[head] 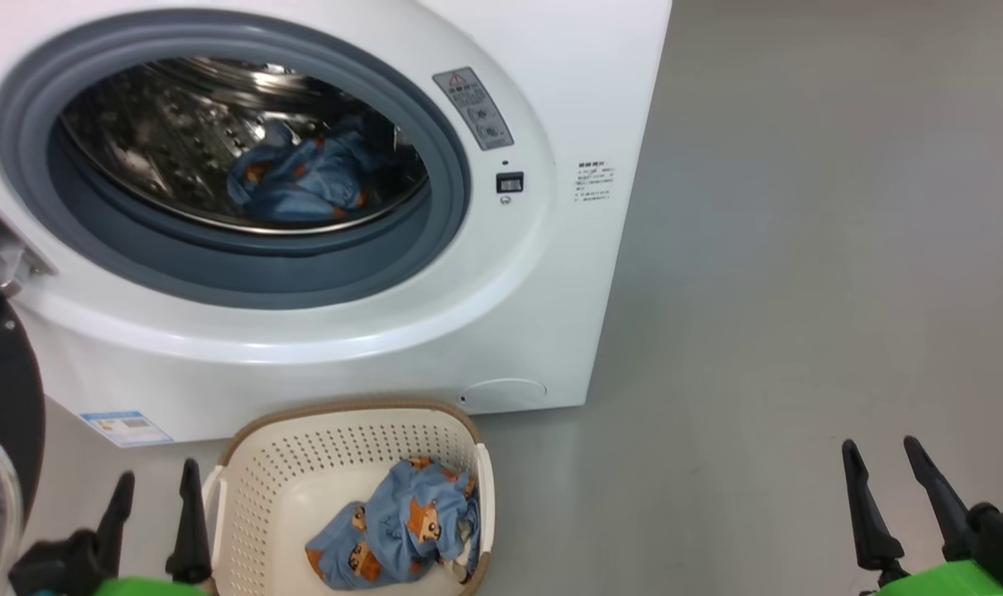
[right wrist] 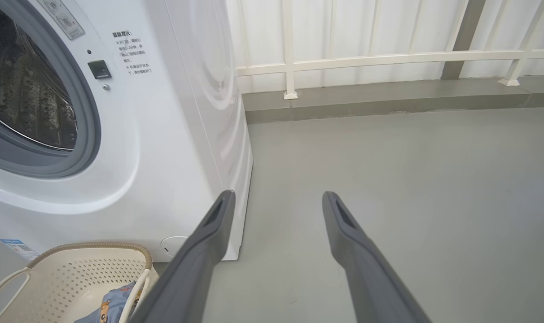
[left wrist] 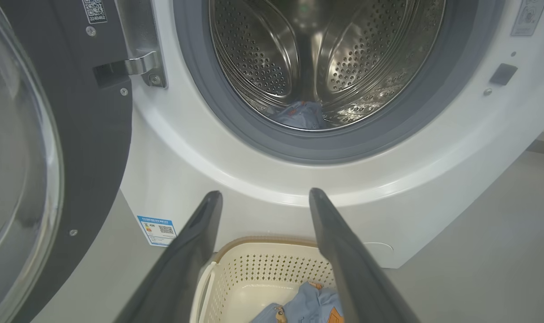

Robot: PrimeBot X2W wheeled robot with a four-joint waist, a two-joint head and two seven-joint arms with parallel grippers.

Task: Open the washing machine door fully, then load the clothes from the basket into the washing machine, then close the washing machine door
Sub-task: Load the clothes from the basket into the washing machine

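Loading stands roughly halfway. The washing machine door (left wrist: 97,134) hangs swung wide at the left of the washing machine (head: 551,290), so the opening step looks finished. One bundle of the clothes (head: 303,178) already lies low in the steel drum (head: 162,124); a second bundle (head: 402,526) lies in the basket (head: 344,410), which sits on the floor (head: 799,248) just in front of the washing machine, below its opening. That bundle is left to load, and then the door to shut. The left gripper (head: 157,470) hovers just left of the basket and the right gripper (head: 880,445) well off to the washing machine's right; both have their fingers spread and hold nothing. The floor is plain smooth grey, and a white railing (right wrist: 388,58) before a pale panelled wall runs behind the washing machine's right side.
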